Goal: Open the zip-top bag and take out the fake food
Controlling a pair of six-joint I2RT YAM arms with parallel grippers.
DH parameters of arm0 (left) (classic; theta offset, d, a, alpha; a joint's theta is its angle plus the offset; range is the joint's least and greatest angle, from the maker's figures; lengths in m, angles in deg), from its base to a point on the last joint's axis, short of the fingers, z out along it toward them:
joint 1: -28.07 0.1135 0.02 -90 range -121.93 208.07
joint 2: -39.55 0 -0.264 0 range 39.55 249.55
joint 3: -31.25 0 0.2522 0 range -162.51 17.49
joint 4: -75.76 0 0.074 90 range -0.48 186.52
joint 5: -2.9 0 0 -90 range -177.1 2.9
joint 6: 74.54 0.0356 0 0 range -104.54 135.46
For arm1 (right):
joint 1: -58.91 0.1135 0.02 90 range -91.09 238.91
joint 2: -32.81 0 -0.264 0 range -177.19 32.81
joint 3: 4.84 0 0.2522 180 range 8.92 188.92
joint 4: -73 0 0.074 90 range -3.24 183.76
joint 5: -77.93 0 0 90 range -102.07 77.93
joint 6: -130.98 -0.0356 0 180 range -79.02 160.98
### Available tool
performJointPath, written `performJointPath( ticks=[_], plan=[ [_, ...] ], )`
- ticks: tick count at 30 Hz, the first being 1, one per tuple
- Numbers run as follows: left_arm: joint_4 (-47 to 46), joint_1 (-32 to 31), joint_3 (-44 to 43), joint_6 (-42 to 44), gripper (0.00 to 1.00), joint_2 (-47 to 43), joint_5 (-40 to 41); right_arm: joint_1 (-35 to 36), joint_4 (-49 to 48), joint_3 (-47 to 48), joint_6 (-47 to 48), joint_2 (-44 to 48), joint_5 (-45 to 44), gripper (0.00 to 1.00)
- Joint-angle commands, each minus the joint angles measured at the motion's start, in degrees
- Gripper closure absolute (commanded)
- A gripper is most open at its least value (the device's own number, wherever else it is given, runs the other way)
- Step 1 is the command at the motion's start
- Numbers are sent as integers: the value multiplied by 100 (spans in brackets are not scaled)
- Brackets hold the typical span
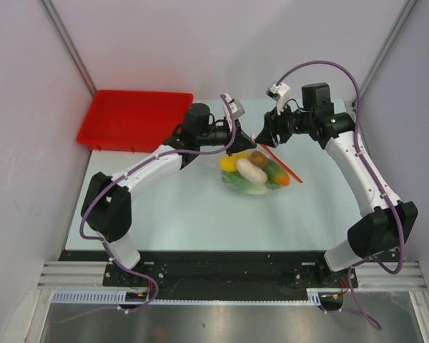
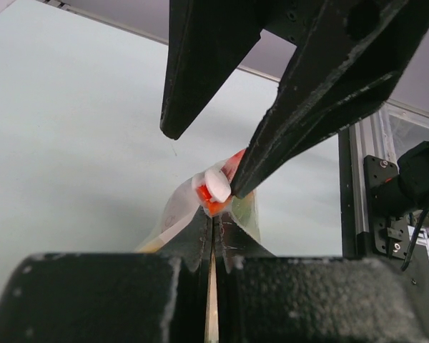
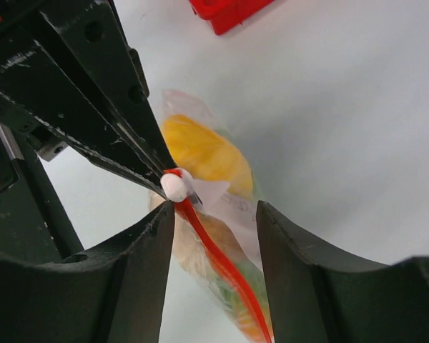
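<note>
The zip-top bag (image 1: 266, 187) lies mid-table with the fake food inside: a white radish (image 1: 252, 171), a yellow piece (image 1: 229, 163) and green leaves. My left gripper (image 2: 213, 227) is shut on the bag's plastic edge just below the white zip slider (image 2: 217, 184), holding that corner up. My right gripper (image 3: 214, 214) is open and straddles the red zip strip (image 3: 216, 259). The slider (image 3: 175, 187) sits by its left fingertip, untouched by the other finger. In the top view the two grippers meet tip to tip at the bag's far end, the left gripper (image 1: 236, 143) beside the right gripper (image 1: 259, 137).
A red tray (image 1: 132, 118) sits at the table's far left corner, behind the left arm. Grey walls close in both sides and the back. Bare pale tabletop (image 1: 179, 211) lies in front of the bag.
</note>
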Motion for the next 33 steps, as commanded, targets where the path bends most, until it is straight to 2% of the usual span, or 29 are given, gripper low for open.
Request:
performJointPath(
  ticks=[1, 5, 10, 14, 19, 27, 29, 31, 33],
  plan=[
    [-263, -55, -43, -30, 100, -349, 124, 67, -482, 74, -306, 18, 275, 45],
    [-219, -55, -17, 5, 100, -366, 133, 14, -605, 56, -341, 28, 458, 46],
    [-184, -55, -8, 23, 100, -410, 151, 67, -684, -49, -403, -25, 731, 53],
    [-166, -64, 1, 40, 100, -419, 142, 84, -781, -102, -447, -78, 845, 63],
    [-227, -55, 19, -48, 100, -437, 133, 93, -711, -146, -438, -96, 959, 66],
    [-263, -37, 98, -293, 100, -463, 457, 76, -465, -251, -298, 1, 933, 91],
    [-289, -20, 150, -408, 100, -481, 607, 67, -447, -322, -280, 62, 916, 90],
    [-376, -20, 238, -461, 100, -498, 687, 67, -456, -418, -236, 150, 872, 78],
    [-429, -28, 274, -478, 100, -542, 678, 49, -456, -471, -201, 203, 819, 76]
  ],
)
